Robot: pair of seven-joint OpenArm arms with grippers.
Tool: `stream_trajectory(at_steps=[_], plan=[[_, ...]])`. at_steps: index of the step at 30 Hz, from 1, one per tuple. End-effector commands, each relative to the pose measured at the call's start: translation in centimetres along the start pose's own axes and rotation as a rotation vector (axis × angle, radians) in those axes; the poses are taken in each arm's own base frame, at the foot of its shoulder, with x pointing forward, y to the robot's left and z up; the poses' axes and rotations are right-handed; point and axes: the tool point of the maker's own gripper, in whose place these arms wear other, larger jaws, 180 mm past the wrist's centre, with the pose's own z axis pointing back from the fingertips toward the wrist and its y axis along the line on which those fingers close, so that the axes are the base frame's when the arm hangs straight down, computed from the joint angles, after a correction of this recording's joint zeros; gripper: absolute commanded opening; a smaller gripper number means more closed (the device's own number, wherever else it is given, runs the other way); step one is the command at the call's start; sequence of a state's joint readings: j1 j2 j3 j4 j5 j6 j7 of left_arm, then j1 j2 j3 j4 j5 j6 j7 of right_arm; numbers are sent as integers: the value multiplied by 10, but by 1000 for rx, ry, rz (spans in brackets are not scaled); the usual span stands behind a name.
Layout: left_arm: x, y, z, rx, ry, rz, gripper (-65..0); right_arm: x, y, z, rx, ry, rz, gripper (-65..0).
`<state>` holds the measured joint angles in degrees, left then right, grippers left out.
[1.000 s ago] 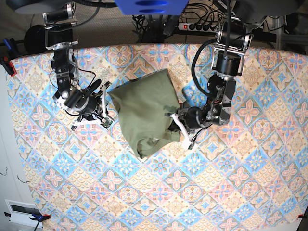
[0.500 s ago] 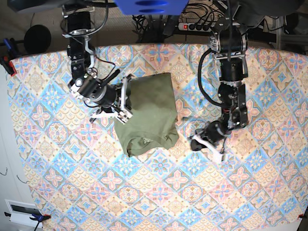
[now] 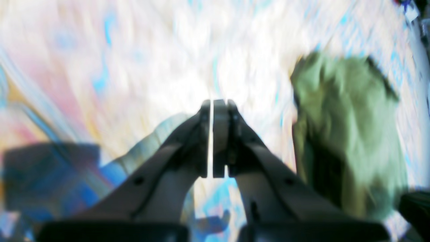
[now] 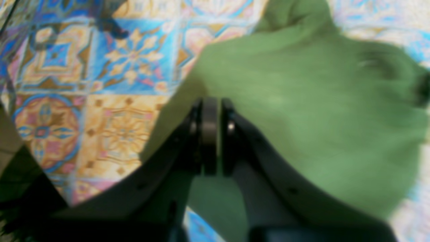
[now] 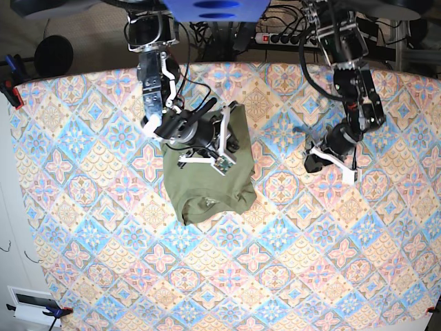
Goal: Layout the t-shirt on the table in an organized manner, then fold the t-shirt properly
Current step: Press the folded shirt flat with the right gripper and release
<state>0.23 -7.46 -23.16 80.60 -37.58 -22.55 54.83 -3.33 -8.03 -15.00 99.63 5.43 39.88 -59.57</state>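
Now folded over: olive t-shirt doubled on the worktop

Since a second ago the right claw [image 5: 222, 146] has swept across from the garment's edge to sit over its middle, while the left claw [image 5: 333, 161] has pulled away to bare patterned worktop [image 5: 358, 262], well apart from the cloth. The olive-green t-shirt [image 5: 210, 183] has gone from a skewed heap to a squarer, compact block, collar end toward the far side. That reads as one fold laid down, with smoothing or a further fold probably left.

Both claws have their jaws together, and neither appears to pinch any fabric. The right one hovers above the shirt's upper half; the left sees it off to one side.
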Motion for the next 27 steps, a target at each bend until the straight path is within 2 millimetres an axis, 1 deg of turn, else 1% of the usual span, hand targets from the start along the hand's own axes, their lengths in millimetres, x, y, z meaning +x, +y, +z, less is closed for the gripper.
stream_trajectory(at_steps=[1,4,5,9,11,15,17,21,24,27], plan=[[24,-8,7,-38,-78,-15,-650,16,-1,-2,11,-57,1,-631],[15,-7,13,-57,-77,25,-650,25,-11,-13,20,-67,4,-631],[15,-4,16,-53,-75,23,-650,27,-14,-16,25,-65,3,-631],[10,-1,20,-57,-72,38,-650,21,-13,-26,47,-42,-19,-631],[11,-1,20,-59,-73,40,-650,9,-11,-33,64,-10,-40,-631],[11,-1,20,-58,-73,39,-650,15,-15,-46,86,-39,-57,-631],[11,-1,20,-58,-71,39,-650,6,-12,-55,109,-25,-81,-631],[10,0,20,-57,-70,39,-650,-10,-5,-66,139,-4,-124,-632],[10,0,20,-56,-70,38,-650,-16,-8,-71,147,15,-145,-632],[11,0,20,-57,-71,38,-650,-31,-21,-70,126,28,-219,-632]])
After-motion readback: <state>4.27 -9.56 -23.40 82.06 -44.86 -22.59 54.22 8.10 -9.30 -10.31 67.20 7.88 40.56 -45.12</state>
